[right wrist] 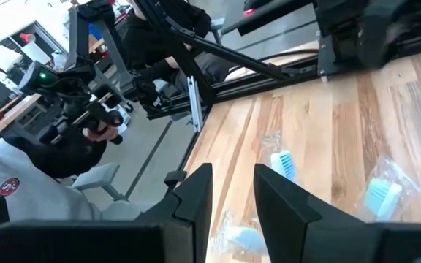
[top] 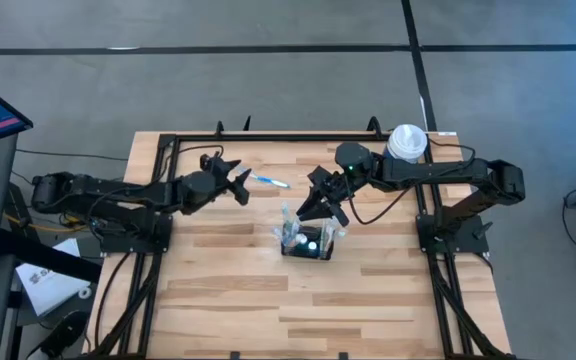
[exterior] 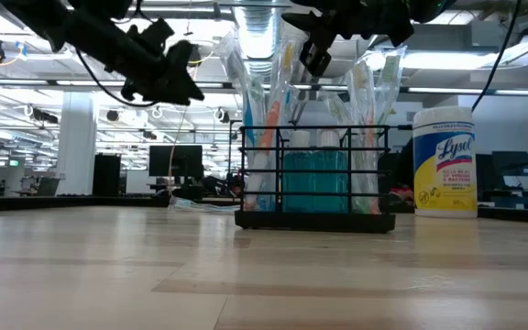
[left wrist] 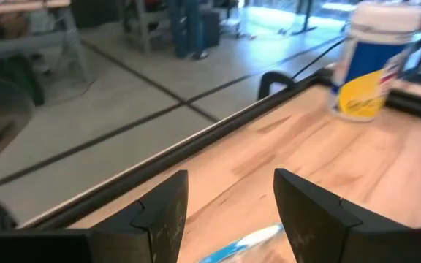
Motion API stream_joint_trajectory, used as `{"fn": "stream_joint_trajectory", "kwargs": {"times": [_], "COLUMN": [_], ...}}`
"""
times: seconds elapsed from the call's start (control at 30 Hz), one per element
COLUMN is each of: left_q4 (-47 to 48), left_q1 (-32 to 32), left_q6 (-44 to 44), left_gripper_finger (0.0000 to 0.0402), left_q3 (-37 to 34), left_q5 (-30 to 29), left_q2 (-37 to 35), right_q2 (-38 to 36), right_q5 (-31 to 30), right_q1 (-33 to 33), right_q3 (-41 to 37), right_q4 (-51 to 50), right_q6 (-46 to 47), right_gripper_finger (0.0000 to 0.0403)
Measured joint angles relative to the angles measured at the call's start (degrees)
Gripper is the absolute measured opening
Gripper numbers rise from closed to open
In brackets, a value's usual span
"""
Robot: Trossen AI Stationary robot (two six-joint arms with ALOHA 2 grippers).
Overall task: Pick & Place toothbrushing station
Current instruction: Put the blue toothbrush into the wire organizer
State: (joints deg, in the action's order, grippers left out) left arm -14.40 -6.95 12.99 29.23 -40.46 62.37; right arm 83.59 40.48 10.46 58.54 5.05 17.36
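Note:
The toothbrushing station (top: 308,243), a small black wire holder, stands on the table's middle and holds several wrapped toothbrushes and two teal bottles with white caps. A loose blue toothbrush (top: 270,181) lies flat on the table toward the far side. My left gripper (top: 238,182) is open and raised just left of it; the brush shows below its fingers in the left wrist view (left wrist: 243,245). My right gripper (top: 323,203) is open and hovers above the station's far side, over the wrapped brush heads (right wrist: 283,162).
A white-and-yellow Lysol canister (top: 406,142) stands at the table's far right corner, seen also in the low view (exterior: 445,162). A black frame rail (top: 298,135) runs along the far edge. A person in a grey sleeve (right wrist: 28,183) sits beyond the table.

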Motion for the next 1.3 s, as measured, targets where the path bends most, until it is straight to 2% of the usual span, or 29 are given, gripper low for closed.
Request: {"fn": "stream_joint_trajectory", "kwargs": {"times": [0.23,0.5,0.8,1.07,1.3], "left_q4": [3.6,3.6,3.3,2.9,2.0], "left_q1": [-7.6,-15.0,-19.3,-21.1,-24.5], "left_q6": [2.5,2.6,6.0,6.9,6.4], "left_gripper_finger": [0.0191,0.0189,0.0187,0.0186,0.0186], "left_q3": [-0.7,-6.2,-11.4,-12.5,-12.5], "left_q5": [7.9,15.0,17.4,18.8,21.4], "left_q2": [0.0,0.0,0.0,0.0,5.7], "right_q2": [0.0,0.0,0.0,0.0,0.0], "right_q5": [0.0,0.0,0.0,0.0,-0.2], "right_q1": [0.0,0.0,0.0,0.0,-0.3], "right_q3": [0.0,0.0,0.0,0.0,0.0], "right_q4": [-0.2,-0.3,-0.3,-0.3,-0.2], "right_q6": [-0.9,-1.0,-1.5,-1.5,-1.5], "right_gripper_finger": [0.0093,0.0093,0.0093,0.0093,0.0093]}}
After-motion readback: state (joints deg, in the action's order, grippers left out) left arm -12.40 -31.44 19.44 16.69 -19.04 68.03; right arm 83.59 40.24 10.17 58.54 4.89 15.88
